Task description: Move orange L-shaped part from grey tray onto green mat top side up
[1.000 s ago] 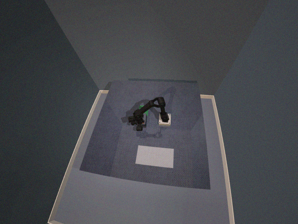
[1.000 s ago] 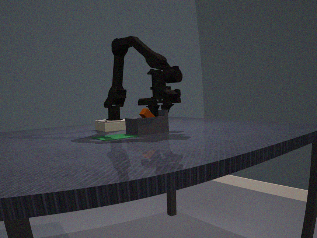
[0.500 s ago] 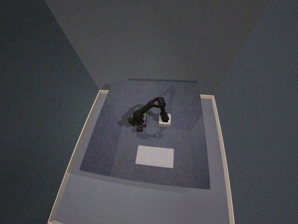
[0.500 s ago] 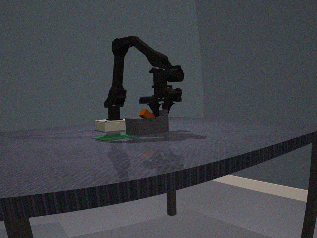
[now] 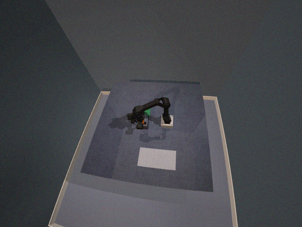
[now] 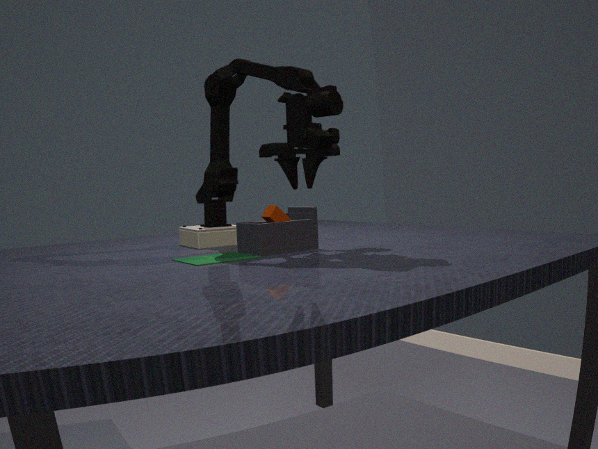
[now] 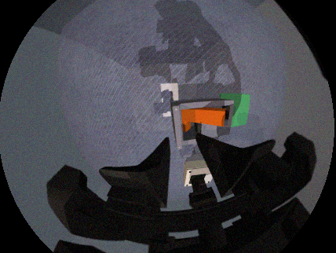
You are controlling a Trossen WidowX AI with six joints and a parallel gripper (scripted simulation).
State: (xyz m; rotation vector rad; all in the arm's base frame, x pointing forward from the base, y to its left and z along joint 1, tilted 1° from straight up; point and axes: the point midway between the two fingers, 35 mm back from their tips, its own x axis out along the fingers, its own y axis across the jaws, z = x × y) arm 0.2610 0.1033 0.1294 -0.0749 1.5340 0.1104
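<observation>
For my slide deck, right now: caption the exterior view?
Tool hangs open above the grey tray, orange part tipped up.

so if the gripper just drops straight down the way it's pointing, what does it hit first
Probably the grey tray: the gripper hangs above its far end, beside the orange part and its raised end. Depth is unclear, so it might clip the part.

A dark table (image 6: pixel 338 290) with a faintly ribbed, glossy top stands on slim dark legs (image 6: pixel 323 372), its curved front edge nearest me. From above, a pale rectangular patch (image 5: pixel 157 158) lies on the blue-grey table top, well apart from the small white base block (image 5: pixel 167 121). A cream border strip (image 5: pixel 224 146) runs along the edges of the floor, and plain grey-blue walls (image 5: pixel 170 36) close the room in behind.
</observation>
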